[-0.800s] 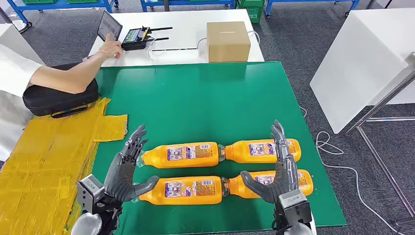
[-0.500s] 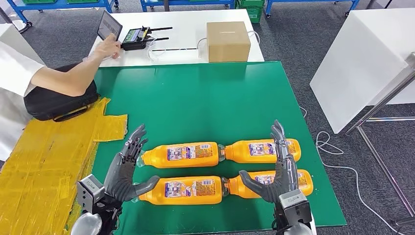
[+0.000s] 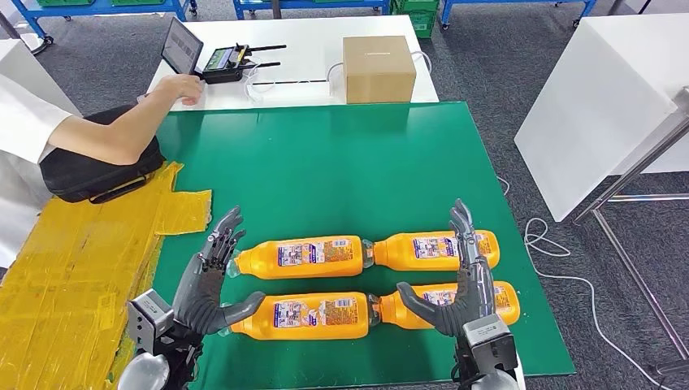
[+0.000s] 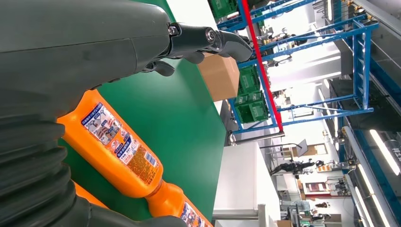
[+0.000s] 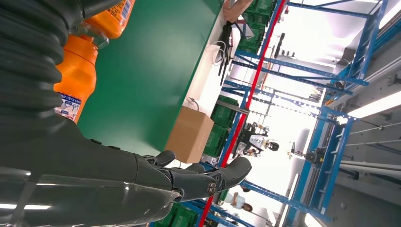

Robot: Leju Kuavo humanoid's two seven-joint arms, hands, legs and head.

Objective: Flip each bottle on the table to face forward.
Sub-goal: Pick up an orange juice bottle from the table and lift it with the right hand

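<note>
The head view was bright and evenly lit from overhead, sharp across the green mat [image 3: 325, 171], with only soft, short shadows under the bottles [image 3: 301, 257] and the box [image 3: 379, 68]. Both wrist views were blown out toward the far ceiling lights [image 4: 384, 151], where detail washed to white. The near hand covers [image 5: 28, 61] loomed dark, slightly soft and stretched at the edges.

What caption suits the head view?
Open left robot hand and right robot hand flank four lying orange bottles on green table.
</note>
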